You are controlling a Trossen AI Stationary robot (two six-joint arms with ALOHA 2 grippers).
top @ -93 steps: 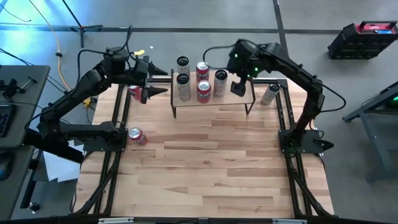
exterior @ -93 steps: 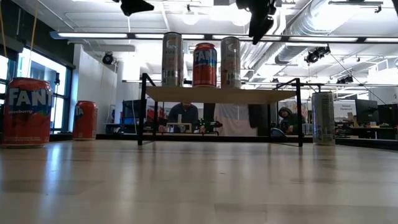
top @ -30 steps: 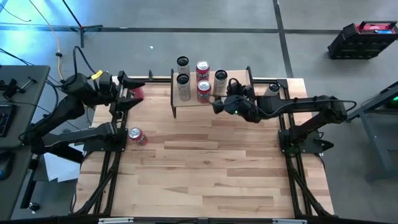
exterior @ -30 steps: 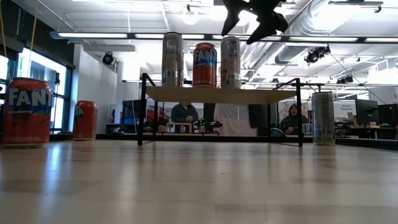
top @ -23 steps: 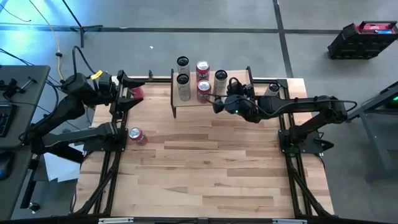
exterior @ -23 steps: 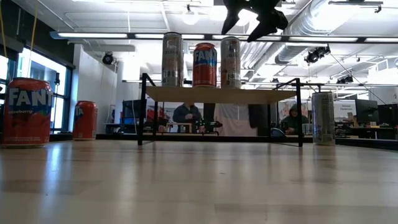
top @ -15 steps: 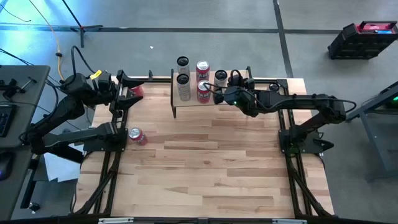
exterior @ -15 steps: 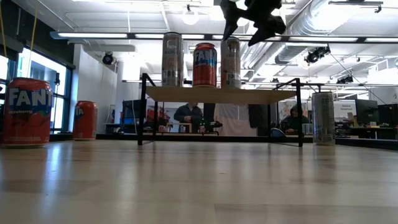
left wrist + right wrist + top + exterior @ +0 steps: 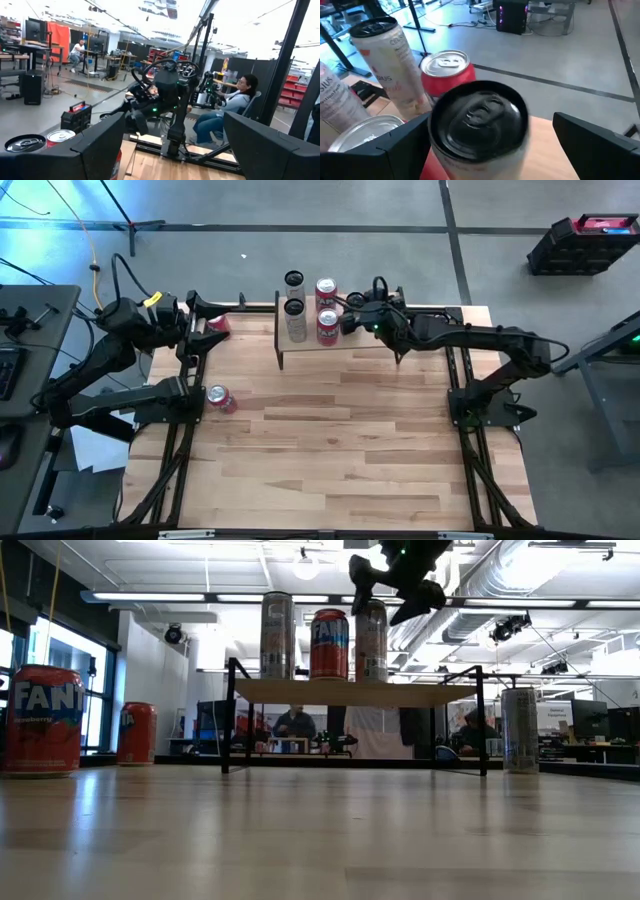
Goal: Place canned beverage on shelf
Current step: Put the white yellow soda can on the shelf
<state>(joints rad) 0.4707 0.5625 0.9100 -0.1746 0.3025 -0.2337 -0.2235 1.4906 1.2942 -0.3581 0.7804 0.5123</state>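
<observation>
The left gripper (image 9: 212,313) stayed parked at the table's (image 9: 340,450) left rear edge, fingers spread and empty, a red can (image 9: 215,323) beside it and another (image 9: 220,398) standing nearer. On the plank-topped, black-legged shelf (image 9: 370,342) stood three pale cans (image 9: 294,320) and two red ones (image 9: 327,326). The right gripper (image 9: 352,318), which had hovered in front of the shelf a second earlier, had moved in over its top, fingers (image 9: 600,145) spread either side of a dark-lidded beverage can (image 9: 479,131). A silver can (image 9: 519,730) stood on the table right of the shelf.
</observation>
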